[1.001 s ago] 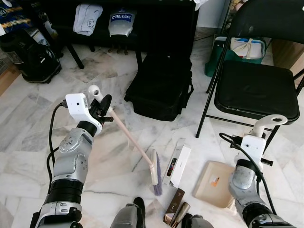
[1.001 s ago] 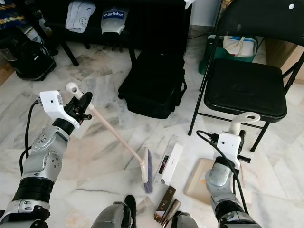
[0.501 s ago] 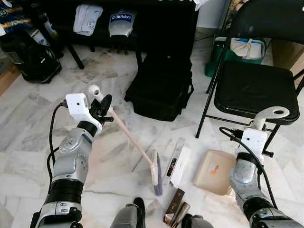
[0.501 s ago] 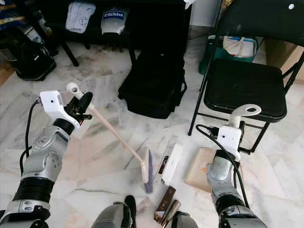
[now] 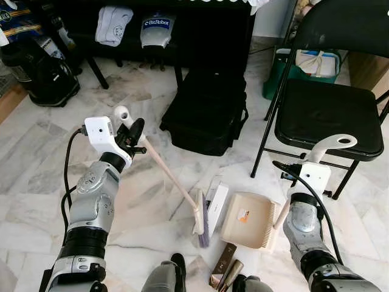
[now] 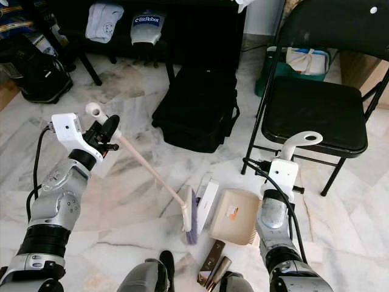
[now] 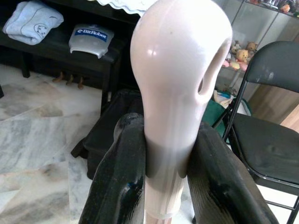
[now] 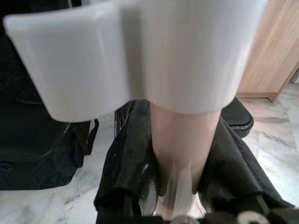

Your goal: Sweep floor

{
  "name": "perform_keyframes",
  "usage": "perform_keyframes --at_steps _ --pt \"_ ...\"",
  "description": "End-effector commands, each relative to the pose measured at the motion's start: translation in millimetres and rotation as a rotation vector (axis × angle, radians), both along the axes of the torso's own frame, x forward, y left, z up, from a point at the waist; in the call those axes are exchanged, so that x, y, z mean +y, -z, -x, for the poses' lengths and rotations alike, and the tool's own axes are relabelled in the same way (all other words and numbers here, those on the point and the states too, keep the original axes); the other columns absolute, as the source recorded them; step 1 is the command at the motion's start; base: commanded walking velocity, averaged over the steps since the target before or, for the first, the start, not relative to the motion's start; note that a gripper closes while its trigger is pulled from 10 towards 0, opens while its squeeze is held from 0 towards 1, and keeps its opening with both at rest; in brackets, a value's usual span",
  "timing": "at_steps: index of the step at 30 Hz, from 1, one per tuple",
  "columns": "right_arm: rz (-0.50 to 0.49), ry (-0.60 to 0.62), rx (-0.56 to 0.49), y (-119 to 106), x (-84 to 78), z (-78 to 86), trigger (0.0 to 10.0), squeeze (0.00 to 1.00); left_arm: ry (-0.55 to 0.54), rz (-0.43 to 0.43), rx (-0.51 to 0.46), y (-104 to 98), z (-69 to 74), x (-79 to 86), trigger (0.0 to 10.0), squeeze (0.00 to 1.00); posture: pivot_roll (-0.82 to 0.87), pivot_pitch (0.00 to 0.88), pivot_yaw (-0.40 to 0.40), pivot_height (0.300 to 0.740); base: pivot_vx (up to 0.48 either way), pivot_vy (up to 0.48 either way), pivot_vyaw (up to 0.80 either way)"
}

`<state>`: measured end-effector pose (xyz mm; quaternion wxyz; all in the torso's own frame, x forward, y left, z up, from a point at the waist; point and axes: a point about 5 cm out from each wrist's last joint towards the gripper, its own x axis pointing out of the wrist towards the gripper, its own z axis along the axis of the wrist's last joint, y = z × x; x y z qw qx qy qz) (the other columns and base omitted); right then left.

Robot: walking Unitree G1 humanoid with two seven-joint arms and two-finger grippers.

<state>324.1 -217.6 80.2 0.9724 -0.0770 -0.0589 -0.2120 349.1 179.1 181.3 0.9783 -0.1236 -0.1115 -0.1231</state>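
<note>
While broom [image 5: 173, 180] handle is clamped in left fingers [image 7: 121, 186] | dustpan [image 5: 248, 219] handle clamped in right fingers [image 8: 131, 158], pan beside white box [image 5: 214, 205] | bristles should be drawn flat toward the pan lip.

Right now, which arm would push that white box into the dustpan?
Probably the left: its gripper holds the broom, bristles just left of the white box. The right gripper holds the dustpan beside it.
</note>
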Motion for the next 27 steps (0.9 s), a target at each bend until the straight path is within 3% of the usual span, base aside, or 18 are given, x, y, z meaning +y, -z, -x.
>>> perform_keyframes --at_steps 1,27 --pt "-0.013 0.006 0.026 8 -2.0 5.2 10.0 0.0 -0.016 0.03 -0.03 -3 1.7 6.1 10.0 0.0 0.17 0.211 0.092 0.74 0.0 0.0 0.0" --pt "0.066 0.054 0.091 19 -11.2 15.5 10.0 0.0 -0.026 0.042 -0.004 3 3.2 10.1 10.0 0.0 0.19 0.228 0.095 0.74 0.0 0.0 0.0"
